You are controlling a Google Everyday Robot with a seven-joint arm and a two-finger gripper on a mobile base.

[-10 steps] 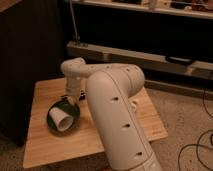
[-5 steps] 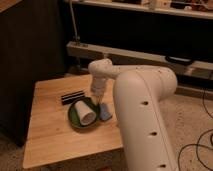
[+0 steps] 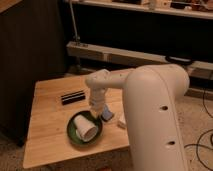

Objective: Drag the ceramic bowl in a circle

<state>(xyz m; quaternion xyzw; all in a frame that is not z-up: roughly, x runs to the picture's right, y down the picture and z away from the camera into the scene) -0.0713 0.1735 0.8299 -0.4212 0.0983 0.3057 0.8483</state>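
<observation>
The ceramic bowl lies near the front edge of the desk, roughly midway between the front corners, with a white paper cup lying on its side inside it. The gripper is positioned at the bowl's rear-right rim, directly above or on it; contact cannot be confirmed, and whether its fingers are apart or together cannot be told. Compared with one second ago, the bowl has shifted from the left part of the desk toward the middle and then forward, closer to the front edge, and the arm has swung with it. This indicates that the drag is in progress and that part of the circular path has been covered; the remaining arc is judged to lead back toward the left edge. A dark rectangular object lies behind the bowl toward the rear edge, and a small blue-and-white item sits just right of the bowl. No brand, label or writing can be read on any item.
</observation>
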